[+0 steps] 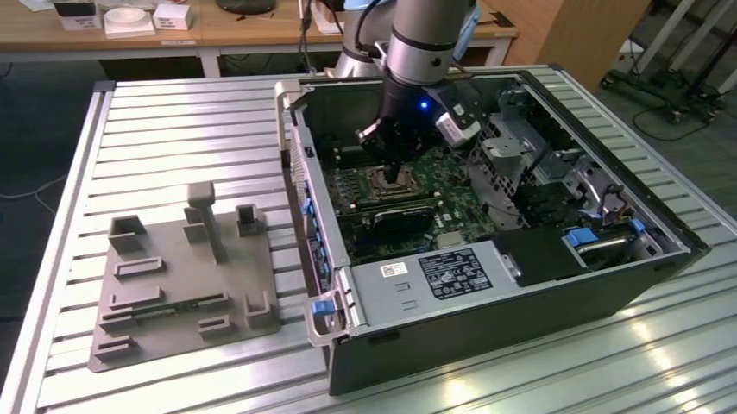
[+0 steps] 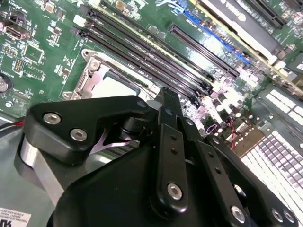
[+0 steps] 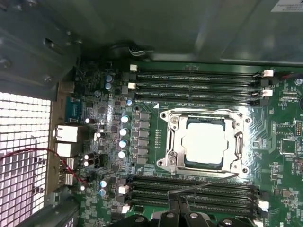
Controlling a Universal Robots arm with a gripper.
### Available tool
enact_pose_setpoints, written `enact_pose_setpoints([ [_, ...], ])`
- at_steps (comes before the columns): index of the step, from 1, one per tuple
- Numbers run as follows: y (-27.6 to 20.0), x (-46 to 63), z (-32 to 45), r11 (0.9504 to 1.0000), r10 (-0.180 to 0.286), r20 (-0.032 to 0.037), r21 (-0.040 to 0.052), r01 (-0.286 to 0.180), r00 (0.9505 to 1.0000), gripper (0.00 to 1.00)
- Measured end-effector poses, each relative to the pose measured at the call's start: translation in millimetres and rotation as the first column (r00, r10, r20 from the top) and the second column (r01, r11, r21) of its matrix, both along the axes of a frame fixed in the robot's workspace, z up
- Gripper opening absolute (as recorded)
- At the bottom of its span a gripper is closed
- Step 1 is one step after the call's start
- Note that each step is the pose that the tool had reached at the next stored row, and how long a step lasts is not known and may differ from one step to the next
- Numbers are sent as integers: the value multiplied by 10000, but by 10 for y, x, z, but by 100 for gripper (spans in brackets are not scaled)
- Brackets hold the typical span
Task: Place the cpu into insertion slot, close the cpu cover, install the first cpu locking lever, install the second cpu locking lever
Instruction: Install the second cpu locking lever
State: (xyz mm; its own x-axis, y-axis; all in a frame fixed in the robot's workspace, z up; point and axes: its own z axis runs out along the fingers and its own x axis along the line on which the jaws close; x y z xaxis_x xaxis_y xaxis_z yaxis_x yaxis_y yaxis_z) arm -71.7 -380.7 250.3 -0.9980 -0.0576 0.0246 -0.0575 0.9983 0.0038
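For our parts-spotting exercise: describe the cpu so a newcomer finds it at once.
Look inside the open computer case at the green motherboard. Between two banks of long black memory slots sits a silvery cpu cover; the cpu is the pale square in its cut-out.

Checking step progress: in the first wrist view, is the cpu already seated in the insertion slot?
Yes. The silvery cpu lies flat inside the insertion slot, framed by the cpu cover around it.

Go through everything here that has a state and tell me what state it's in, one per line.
computer case: side panel off, interior exposed.
cpu: seated in the insertion slot, metal top showing.
insertion slot: occupied by the cpu.
cpu cover: closed, lying flat around the cpu.
locking lever: thin rod beside the socket; latched or not, cannot tell.
gripper: low over the motherboard, beside the socket.
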Motion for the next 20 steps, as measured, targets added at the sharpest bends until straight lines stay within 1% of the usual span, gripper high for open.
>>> enact_pose_setpoints([
  [4, -12, 9, -53, 9999, 0, -1, 155, 0, 10000, 10],
  [8, -27, 10, -110, 9996, 1, -1, 286, -1, 10000, 10],
  [12, -36, 10, -151, 9990, 0, -2, 443, 0, 10000, 10],
  [13, -38, 10, -161, 9989, 0, -2, 469, 0, 10000, 10],
  [14, -41, 7, -171, 9988, -1, -5, 481, 2, 10000, 10],
  [20, -48, -52, -235, 9988, 0, -45, 481, 2, 10000, 10],
])
